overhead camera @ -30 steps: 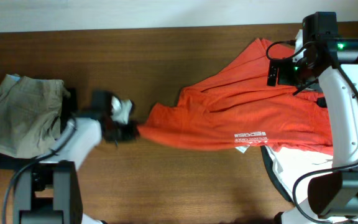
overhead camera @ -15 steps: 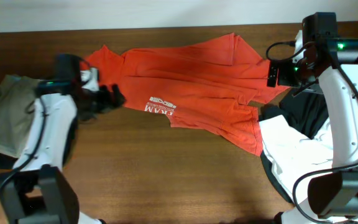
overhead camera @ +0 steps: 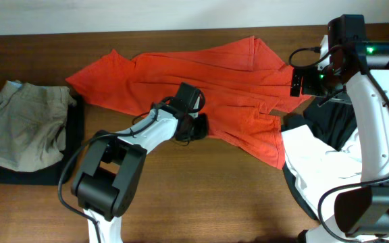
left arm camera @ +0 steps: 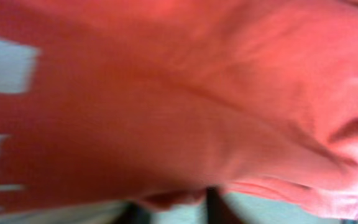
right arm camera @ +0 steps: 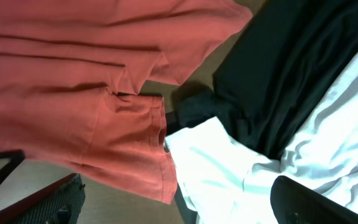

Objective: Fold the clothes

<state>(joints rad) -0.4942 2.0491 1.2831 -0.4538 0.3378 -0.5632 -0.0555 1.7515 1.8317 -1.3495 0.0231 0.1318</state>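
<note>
The orange-red T-shirt [overhead camera: 181, 74] lies spread across the back and middle of the table, wrinkled, with its right end bunched near a basket. My left gripper [overhead camera: 196, 128] is at the shirt's front hem in the middle. In the left wrist view the blurred shirt [left arm camera: 197, 93] fills the frame, with white lettering [left arm camera: 5, 65] at the left. The left fingers [left arm camera: 171, 208] are close together with a fold of the hem between them. My right gripper [overhead camera: 301, 81] hovers open and empty above the shirt's right end [right arm camera: 73, 62], its fingers [right arm camera: 179, 199] wide apart.
A beige khaki garment [overhead camera: 22, 125] lies on a black one [overhead camera: 19, 174] at the left. A white shirt [overhead camera: 323, 162] and a black garment [overhead camera: 333, 121] fill a basket at the right; both show in the right wrist view [right arm camera: 229, 168] [right arm camera: 291, 74].
The left arm dragged the shirt leftwards across the table, then swung right to the middle of the front hem. The right arm has not moved.
</note>
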